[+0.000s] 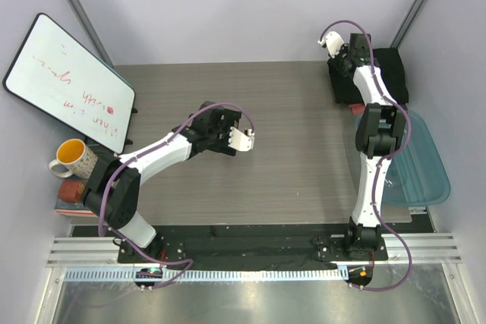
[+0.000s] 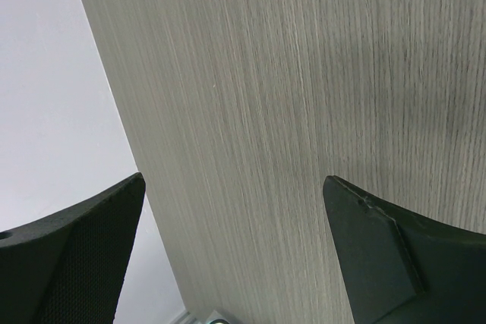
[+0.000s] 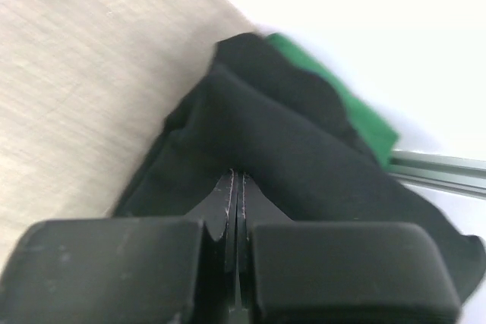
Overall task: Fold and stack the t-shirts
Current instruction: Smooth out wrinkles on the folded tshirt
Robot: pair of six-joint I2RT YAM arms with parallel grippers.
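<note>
A pile of dark t-shirts [image 1: 386, 73] lies at the table's far right corner. In the right wrist view the top one is a black t-shirt [image 3: 304, 149] in rumpled folds, with a green t-shirt [image 3: 358, 115] showing under its far edge. My right gripper [image 1: 334, 42] reaches over this pile. Its jaws are shut, and the gripper [image 3: 237, 174] has its tips in a fold of the black cloth. My left gripper [image 1: 244, 139] hangs over the bare middle of the table, open and empty; in its wrist view [image 2: 233, 180] only the wood shows between the fingers [image 2: 91, 252].
A translucent blue plastic tub [image 1: 431, 176] sits at the right edge, under the right arm. A whiteboard [image 1: 68, 81] leans at the far left. A yellow-lined mug [image 1: 72, 158] and a small stack of books stand at the left edge. Walls close in the table's back and sides.
</note>
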